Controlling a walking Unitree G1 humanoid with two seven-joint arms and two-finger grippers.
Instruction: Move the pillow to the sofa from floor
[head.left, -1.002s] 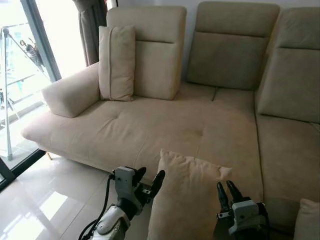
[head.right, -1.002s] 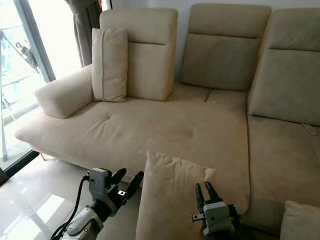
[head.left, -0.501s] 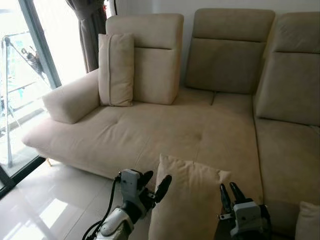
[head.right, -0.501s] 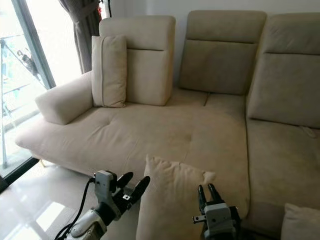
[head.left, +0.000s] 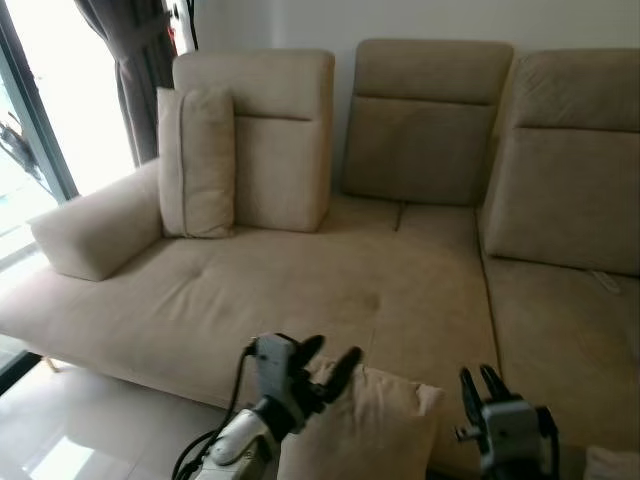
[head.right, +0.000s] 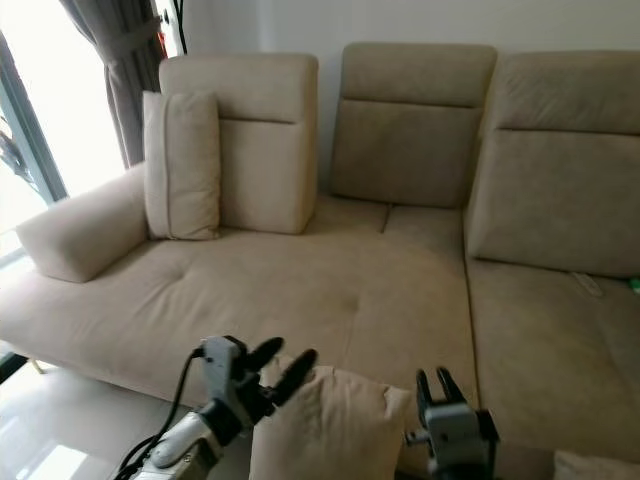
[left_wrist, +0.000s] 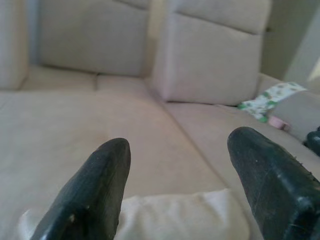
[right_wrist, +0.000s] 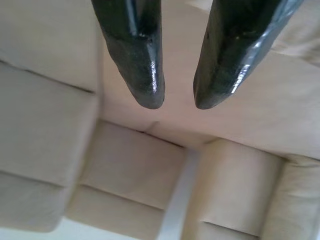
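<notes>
From the head cameras I see the pillow upright between my arms at the sofa's front edge, the left gripper spread wide against its top corner and the right gripper just beside its other side, fingers a little apart, holding nothing. The left wrist view shows plump, creased fabric between the fingers, so I judge it light, soft and floppy, best squeezed from both sides. The right wrist view looks past its fingers onto broad beige seat cushions, a roomy, forgiving landing.

I am counting two pincers, one pillow sitting between them, one sofa beyond them, and one upright cushion resting there.
</notes>
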